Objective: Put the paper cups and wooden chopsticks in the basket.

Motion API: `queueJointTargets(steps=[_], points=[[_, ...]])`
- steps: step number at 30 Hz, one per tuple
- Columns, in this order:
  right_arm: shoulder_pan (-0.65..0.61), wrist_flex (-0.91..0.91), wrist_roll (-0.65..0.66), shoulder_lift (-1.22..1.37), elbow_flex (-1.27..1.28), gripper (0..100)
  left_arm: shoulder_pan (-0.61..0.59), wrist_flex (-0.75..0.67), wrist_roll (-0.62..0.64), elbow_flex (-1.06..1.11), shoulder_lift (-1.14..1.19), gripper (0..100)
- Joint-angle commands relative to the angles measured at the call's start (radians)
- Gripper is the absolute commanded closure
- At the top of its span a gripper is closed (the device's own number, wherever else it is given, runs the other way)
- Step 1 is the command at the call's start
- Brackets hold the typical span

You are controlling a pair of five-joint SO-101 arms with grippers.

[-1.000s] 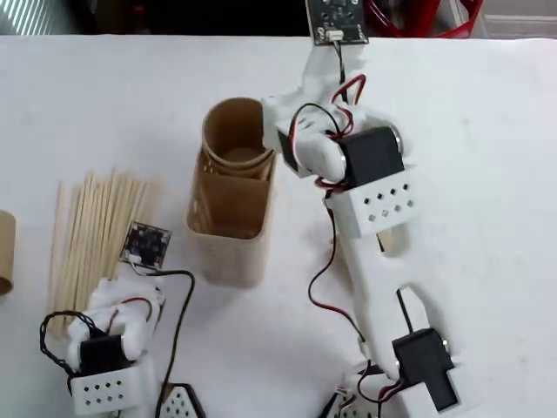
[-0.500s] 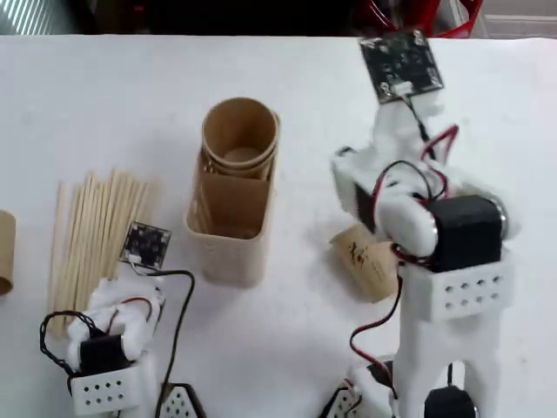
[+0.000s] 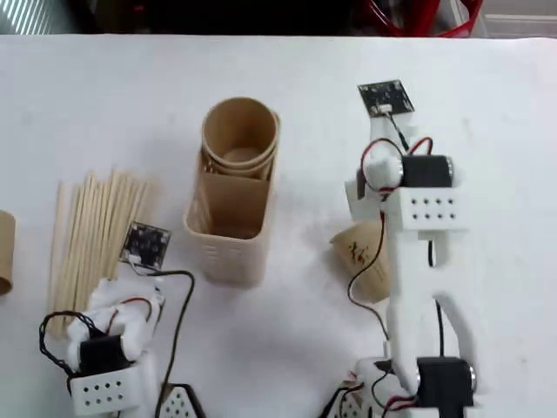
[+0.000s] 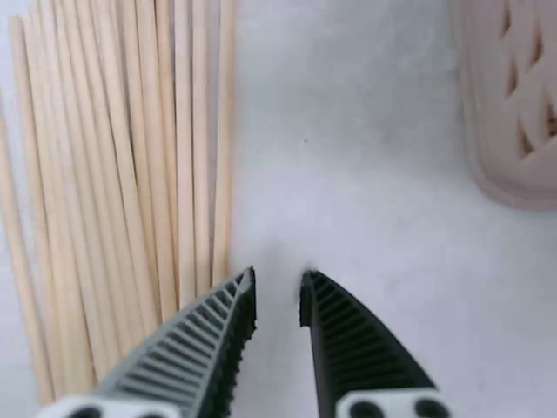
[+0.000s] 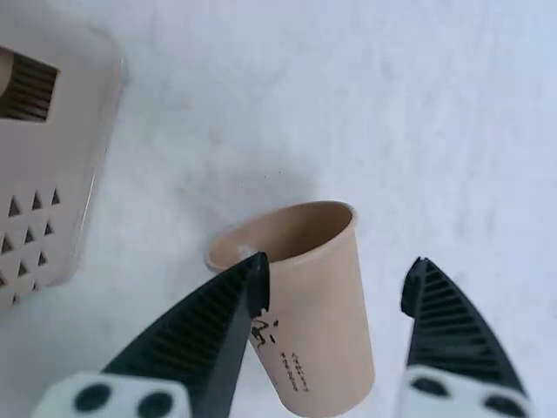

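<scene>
Mid-table, basket [image 3: 228, 235] with nested paper cups [image 3: 239, 135] in its far end; wooden chopsticks [image 3: 91, 231] left of it, left tool [image 4: 277, 276] just beside them; lying paper cup [image 3: 361, 257] right of it, beneath right tool [image 5: 338, 264].

Cup [image 3: 4, 252] cut off at pic's L edge; 2nd cup [image 3: 359, 257] partly behind R arm [image 3: 426, 261].

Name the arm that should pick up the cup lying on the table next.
Right: its open gripper hangs over that paper cup. The left gripper sits by the chopsticks, left of the basket.
</scene>
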Motion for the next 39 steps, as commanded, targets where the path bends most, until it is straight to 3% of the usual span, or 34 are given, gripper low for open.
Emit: queueJointTargets(steps=[1, 21, 26, 29, 31, 39], points=[[-0.008, -0.041, -0.051, 0.042, -0.005, 74.7, -0.005, 0.005, -0.006, -0.002, -0.007, 90], [-0.025, -0.039, -0.06, 0.311, -0.048, 75.2, -0.005, 0.005, -0.006, -0.002, -0.007, 90], [0.044, -0.047, -0.046, 0.314, -0.052, 89.9, -0.005, 0.005, -0.006, -0.002, -0.007, 90], [0.061, -0.047, 0.091, 0.311, -0.054, 98.1, -0.005, 0.005, -0.006, -0.002, -0.007, 90], [0.082, -0.044, 0.137, 0.306, -0.054, 97.8, -0.005, 0.005, -0.006, -0.002, -0.007, 90], [0.17, -0.041, 0.08, 0.048, -0.103, 98.2, -0.005, 0.005, -0.006, -0.002, -0.007, 90]])
